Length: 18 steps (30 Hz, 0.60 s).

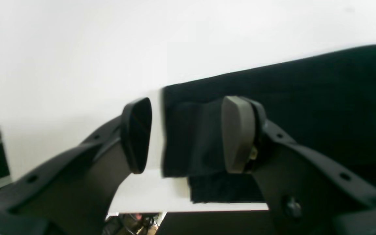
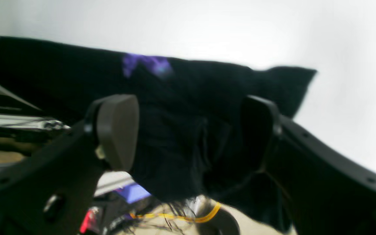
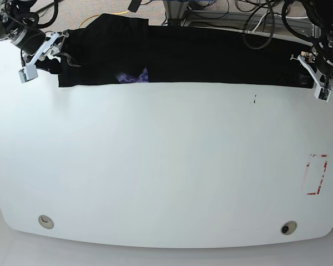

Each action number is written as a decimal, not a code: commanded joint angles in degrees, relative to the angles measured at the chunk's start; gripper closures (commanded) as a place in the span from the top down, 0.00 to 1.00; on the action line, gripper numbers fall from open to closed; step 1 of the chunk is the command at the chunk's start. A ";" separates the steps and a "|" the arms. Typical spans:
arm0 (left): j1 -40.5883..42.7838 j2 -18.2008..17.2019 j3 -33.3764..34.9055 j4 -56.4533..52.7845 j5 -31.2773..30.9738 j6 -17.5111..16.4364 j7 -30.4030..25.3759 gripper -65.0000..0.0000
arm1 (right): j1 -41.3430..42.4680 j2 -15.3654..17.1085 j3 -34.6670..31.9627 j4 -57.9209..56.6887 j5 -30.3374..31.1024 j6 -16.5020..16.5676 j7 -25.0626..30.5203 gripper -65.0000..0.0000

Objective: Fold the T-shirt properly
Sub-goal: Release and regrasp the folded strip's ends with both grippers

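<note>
Meanwhile, the right end effector [image 3: 43, 54] gaped wide around one end of the black T-shirt [image 3: 200, 58], stretched along the white bench's [image 3: 166, 166] far edge; the left end effector [image 3: 316, 75] was partly open at the opposite end.

The T-shirt [image 3: 200, 58] is black and lies stretched in a long, narrow band along the far edge of the table [image 3: 166, 166], running almost from one side to the other. Its near edge is straight. A small patch of purple print [image 3: 134, 77] shows at that near edge, toward the band's left end in the base view. Part of the cloth hangs over the table's far edge [image 2: 188, 169]. One corner sticks out in a point [image 2: 300, 76].
</note>
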 commanded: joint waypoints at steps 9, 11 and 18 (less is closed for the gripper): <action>0.89 2.33 1.66 -0.42 0.11 0.18 -1.10 0.48 | 2.24 -0.33 -2.49 0.50 4.05 0.10 1.30 0.72; 0.89 2.33 3.25 -1.39 0.11 0.18 -1.10 0.48 | 3.12 -1.04 -5.30 0.68 -0.44 0.10 1.30 0.72; 1.77 1.89 3.77 -6.14 0.11 0.18 -1.10 0.48 | 2.94 -4.47 -10.40 0.59 -18.19 0.10 1.30 0.45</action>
